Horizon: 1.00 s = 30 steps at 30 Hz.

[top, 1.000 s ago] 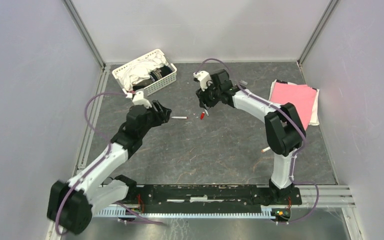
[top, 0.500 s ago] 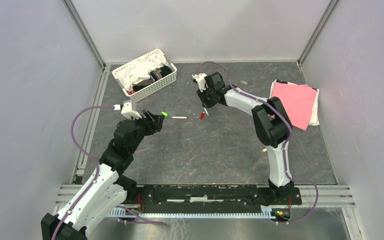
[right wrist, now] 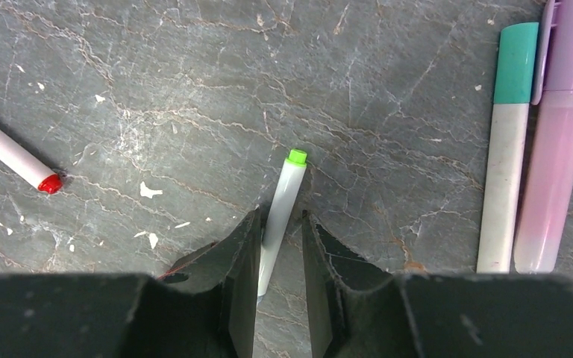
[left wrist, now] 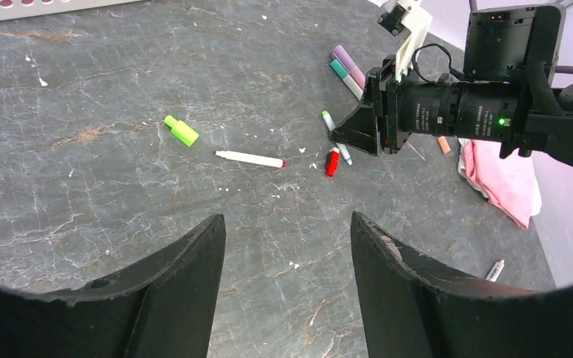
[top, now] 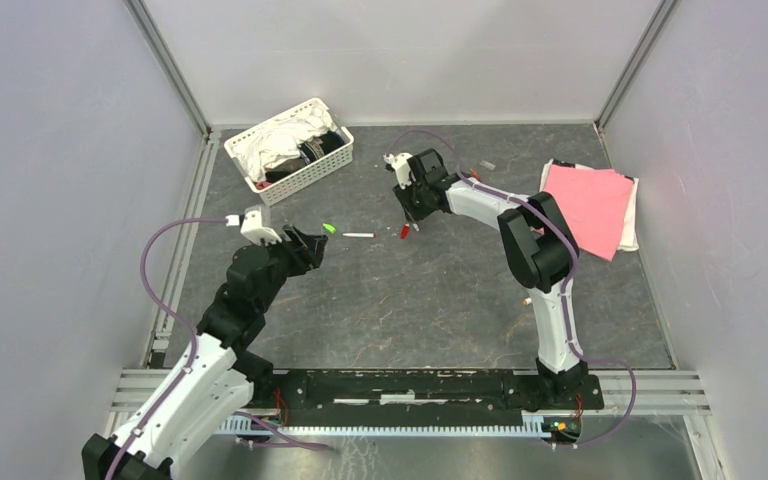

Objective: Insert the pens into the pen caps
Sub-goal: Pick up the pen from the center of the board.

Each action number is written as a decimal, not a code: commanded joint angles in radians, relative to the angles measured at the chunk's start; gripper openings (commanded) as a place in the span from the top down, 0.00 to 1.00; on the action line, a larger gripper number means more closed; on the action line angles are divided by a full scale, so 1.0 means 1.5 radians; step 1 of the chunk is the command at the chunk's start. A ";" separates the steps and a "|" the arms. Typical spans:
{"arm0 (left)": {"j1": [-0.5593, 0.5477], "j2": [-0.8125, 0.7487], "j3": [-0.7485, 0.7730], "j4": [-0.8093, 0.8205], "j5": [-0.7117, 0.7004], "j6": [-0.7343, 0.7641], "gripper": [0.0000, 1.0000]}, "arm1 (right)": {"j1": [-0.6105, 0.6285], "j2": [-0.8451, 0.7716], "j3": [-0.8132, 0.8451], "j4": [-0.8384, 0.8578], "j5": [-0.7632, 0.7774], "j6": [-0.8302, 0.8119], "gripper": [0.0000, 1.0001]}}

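While the white basket (top: 290, 150) sits at the far left of the table (top: 440, 300), the left gripper (left wrist: 287, 291) hangs just on the near side of it. Its fingers (left wrist: 183, 298) are spread wide, with nothing between them and nothing touched.

Just beyond those fingers a green cap (left wrist: 181, 130) lies alone on the dark stone. To its right lies a red-tipped pen (left wrist: 250, 159), uncapped, with its white barrel flat on the table. The red cap (left wrist: 332, 161) lies just past the pen's tip, close to it but apart.

Right of that, the right gripper (right wrist: 282, 257) is down at the table over a green-tipped pen (right wrist: 283, 198). This pen has a pale barrel, is uncapped, and lies flat beside the red cap. The fingers (right wrist: 242, 261) are drawn in narrowly, one on each side of the barrel. One finger lies against the barrel, and a thin slit of table shows at the other. Whether they truly pinch the pen cannot be told.

Further right, a teal-capped pen (right wrist: 507, 149) and a purple pen (right wrist: 559, 149) lie side by side, touching, both with caps on. An orange cap (left wrist: 443, 144) rests near the edge of the pink cloth (top: 590, 205) at the far right. A pale pen (top: 527, 298) lies well apart from the rest, close by the right arm.
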State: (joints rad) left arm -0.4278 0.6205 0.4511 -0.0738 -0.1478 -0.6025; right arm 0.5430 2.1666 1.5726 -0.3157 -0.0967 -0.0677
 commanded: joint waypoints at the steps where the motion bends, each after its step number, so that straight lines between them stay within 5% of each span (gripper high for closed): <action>1: -0.001 -0.010 -0.003 0.015 0.008 -0.023 0.32 | -0.001 0.014 0.013 0.001 0.002 0.002 0.69; 8: -0.001 -0.010 -0.015 0.047 0.056 -0.027 0.33 | -0.015 0.004 -0.026 0.004 0.026 -0.021 0.80; 18: -0.001 0.038 -0.071 0.228 0.228 -0.050 0.33 | -0.056 -0.102 -0.141 0.059 -0.005 -0.048 0.93; 30: -0.002 0.123 -0.134 0.462 0.317 -0.184 0.29 | -0.122 -0.343 -0.408 0.221 -0.223 -0.054 1.00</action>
State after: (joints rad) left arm -0.4278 0.7559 0.2974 0.3889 0.2523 -0.7311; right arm 0.3824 1.7809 1.0576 -0.1226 -0.2764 -0.1314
